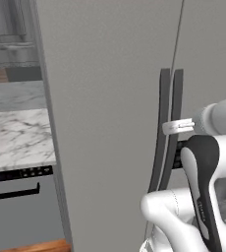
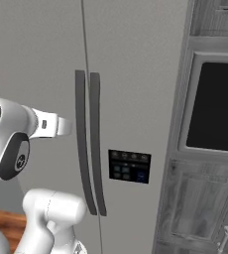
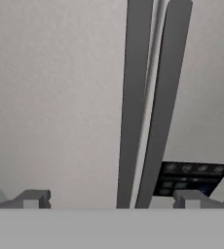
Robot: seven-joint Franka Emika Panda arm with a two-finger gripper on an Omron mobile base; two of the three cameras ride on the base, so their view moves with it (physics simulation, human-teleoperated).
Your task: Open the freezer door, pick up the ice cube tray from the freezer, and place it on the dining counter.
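Note:
The freezer door [image 1: 105, 123] is the left one of two tall matte grey doors, and it is shut. Its long dark bar handle [image 1: 161, 133] runs along its right edge, next to the twin handle [image 1: 176, 123] of the right door. My gripper [image 1: 178, 126] is level with the middle of the handles and a short way in front of them. In the hand view my gripper [image 3: 111, 199] is open, and the freezer handle [image 3: 136, 107] stands between its two fingertips [image 3: 33, 198]. The ice cube tray is hidden and the dining counter is out of view.
The right door carries a dark control panel [image 2: 130, 166]. Right of the fridge stand a built-in oven [image 2: 217, 111] and panelled grey cabinet doors [image 2: 200, 208]. On the left are a narrow marble worktop [image 1: 16, 138] and the dishwasher front [image 1: 19, 206].

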